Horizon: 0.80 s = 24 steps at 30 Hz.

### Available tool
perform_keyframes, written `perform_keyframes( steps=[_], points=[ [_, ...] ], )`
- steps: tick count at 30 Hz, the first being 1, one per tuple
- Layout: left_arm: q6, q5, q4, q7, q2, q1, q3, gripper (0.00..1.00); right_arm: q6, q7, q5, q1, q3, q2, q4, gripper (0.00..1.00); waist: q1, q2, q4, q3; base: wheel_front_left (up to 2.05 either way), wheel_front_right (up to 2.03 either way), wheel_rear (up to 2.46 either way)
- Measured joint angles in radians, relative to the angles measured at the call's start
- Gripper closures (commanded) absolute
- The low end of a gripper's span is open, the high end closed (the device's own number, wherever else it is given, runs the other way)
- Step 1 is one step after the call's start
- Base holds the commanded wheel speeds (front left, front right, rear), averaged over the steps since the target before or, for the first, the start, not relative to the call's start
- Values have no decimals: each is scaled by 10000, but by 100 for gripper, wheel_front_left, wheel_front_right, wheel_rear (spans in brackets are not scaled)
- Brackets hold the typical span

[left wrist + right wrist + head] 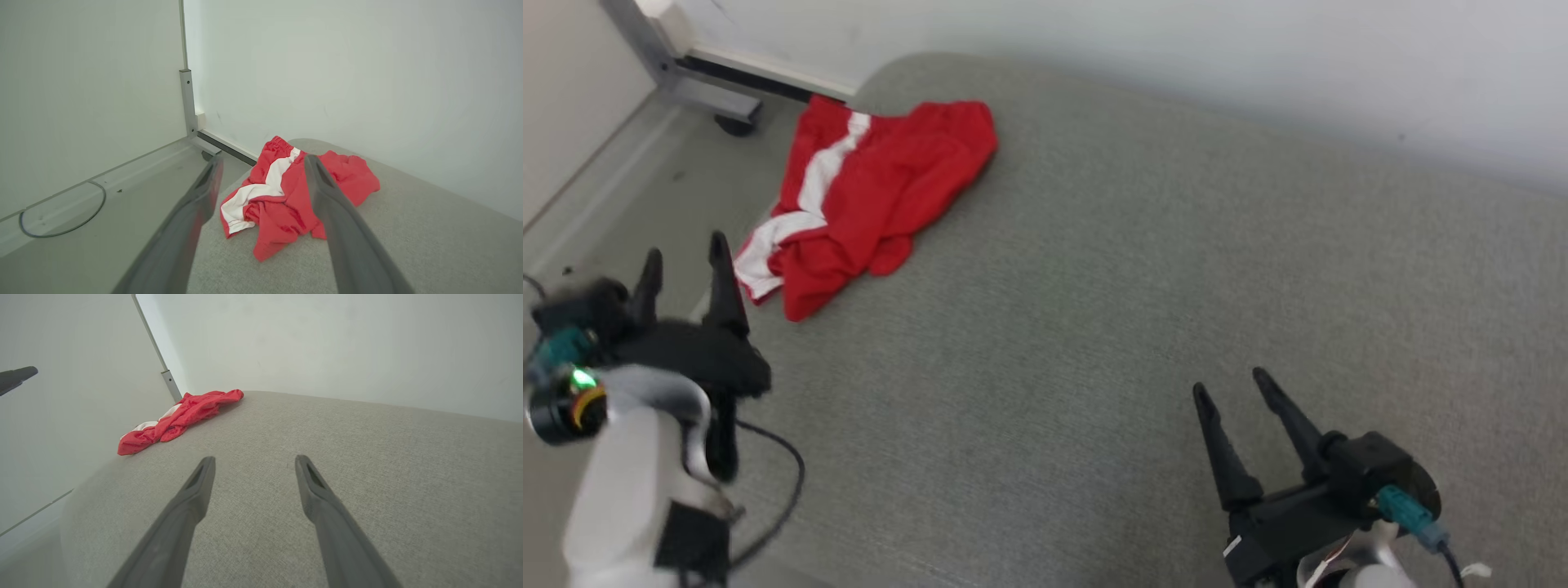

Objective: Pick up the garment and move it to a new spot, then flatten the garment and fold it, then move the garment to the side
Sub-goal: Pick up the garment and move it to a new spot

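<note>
A grey, coarse-woven padded surface with a rounded far corner runs up to a plain pale wall. Nearest, the right gripper hangs over bare cloth. Its two long, dark, tapering fingers are spread apart with nothing between them, and its wrist is cut off by the head view's lower edge.

The left gripper straddles the surface's left edge, one finger over the smooth grey floor. Its jaws also stand apart and empty. Its body is smeared by blur, so the parts around the green light are hard to make out. A thin black cable loops below it.

Just beyond the left fingertips and a little to their right lies the garment. It is thin red fabric with a white side band and a gathered waistband, crumpled in soft folds near the surface's left edge and touching neither gripper. In the left wrist view one finger covers part of its middle. It lies well ahead and to the left of the right fingers.

Past the garment, a grey metal frame leg on a dark caster is cut off by the top edge.
</note>
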Motion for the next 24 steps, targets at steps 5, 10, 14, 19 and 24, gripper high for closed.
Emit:
perform_keyframes(
  steps=[5,10,14,19,24],
  points=[
    [-115,-874,1120,568,464,-1770,437,0,-2,545,-132,-194,15,-401,-1112,0,1,1,-528,975,0,0,0],
    [-211,-1714,1827,1016,997,-2850,504,0,-2,1014,-236,-32,-111,-700,-2261,0,2,1,-1125,1966,0,0,0],
    [-259,-2247,2364,1440,1037,-3614,527,0,-2,1310,-412,192,-311,-832,-3317,0,2,1,-1548,2751,0,0,0],
    [125,-2140,3279,1931,1430,-4165,424,0,-2,1511,-449,520,-500,-723,-4217,0,3,1,-2044,3651,0,0,0],
    [523,-2199,3795,2324,1661,-4621,529,0,-2,1465,-474,577,-648,-633,-4472,0,1,1,-2481,4234,0,0,0]
  ],
)
